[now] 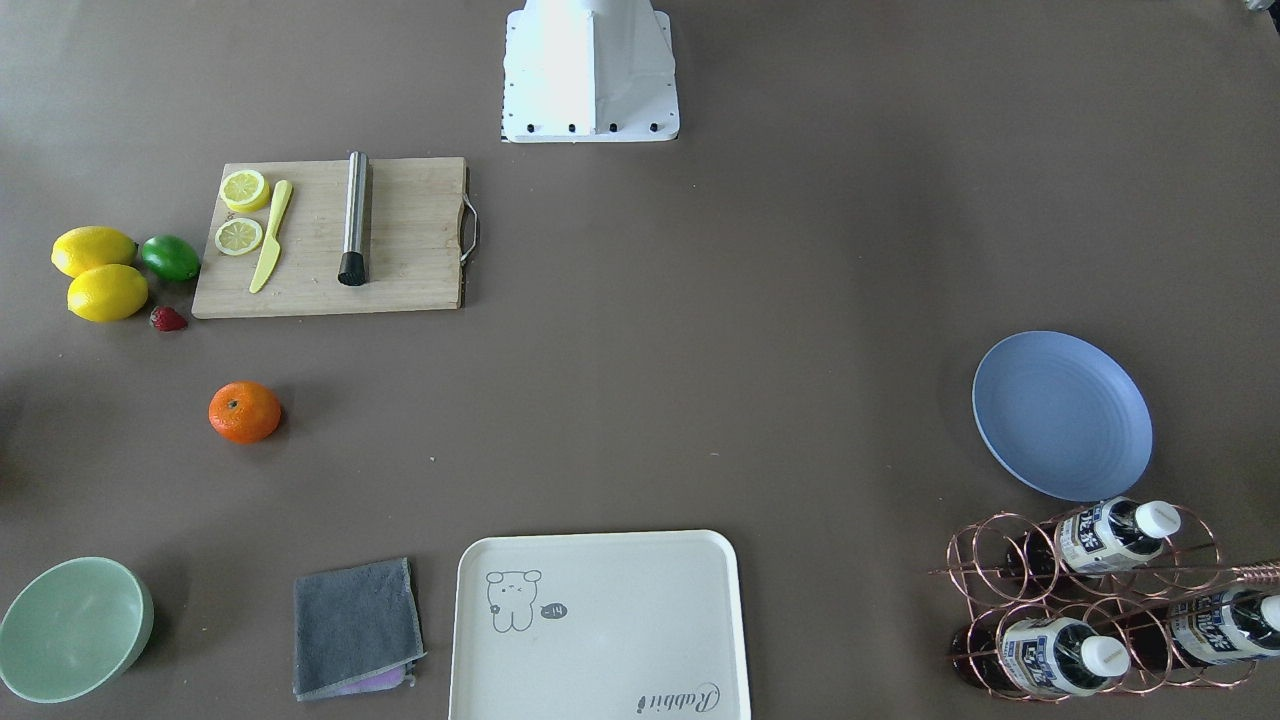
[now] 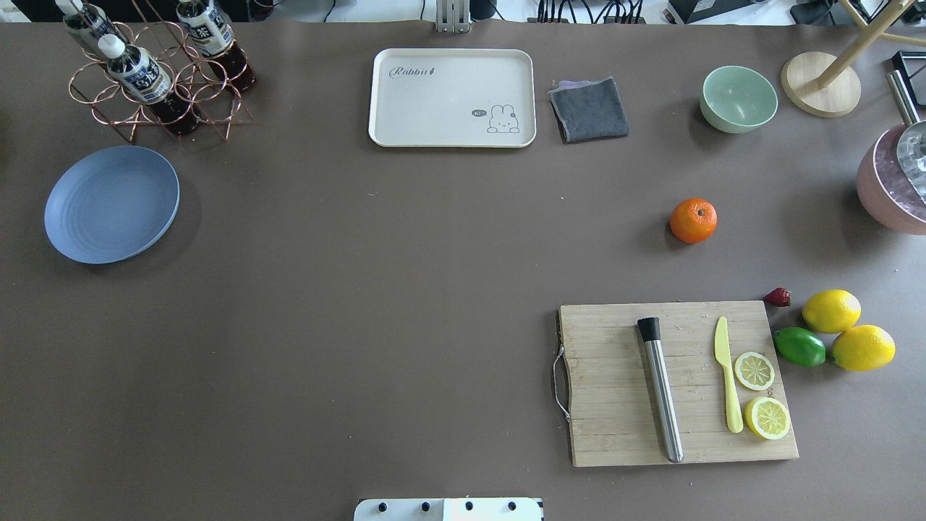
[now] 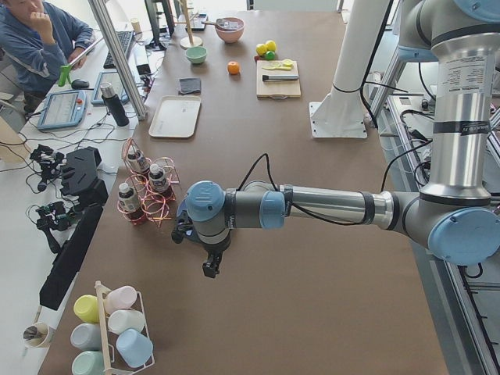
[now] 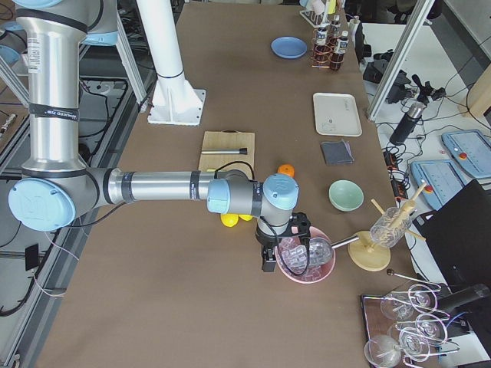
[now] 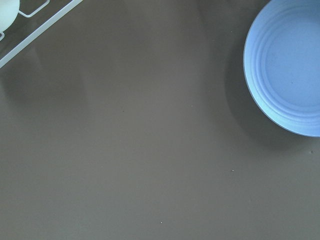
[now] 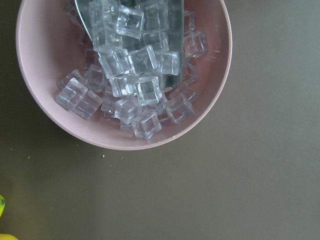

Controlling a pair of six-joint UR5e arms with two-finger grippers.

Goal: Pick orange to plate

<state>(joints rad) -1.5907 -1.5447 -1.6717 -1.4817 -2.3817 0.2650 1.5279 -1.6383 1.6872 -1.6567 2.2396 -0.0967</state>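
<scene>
The orange [image 1: 244, 412] [image 2: 693, 220] lies alone on the brown table between the cutting board and the green bowl. The blue plate [image 1: 1062, 415] [image 2: 111, 204] lies at the opposite end beside the bottle rack, with nothing on it; its rim [image 5: 290, 65] shows in the left wrist view. My left gripper [image 3: 211, 269] hangs over the table near the plate's end. Not far from the orange, my right gripper [image 4: 268, 264] hangs by the pink ice bowl. Both grippers appear only in the side views, so I cannot tell whether they are open or shut.
A cutting board [image 2: 676, 383] holds a steel muddler, yellow knife and lemon slices. Beside it lie two lemons [image 2: 846, 329], a lime and a strawberry. A cream tray [image 2: 452, 98], grey cloth [image 2: 589, 108], green bowl [image 2: 738, 98], bottle rack [image 2: 155, 72] and pink ice bowl [image 6: 125, 70] line the far side.
</scene>
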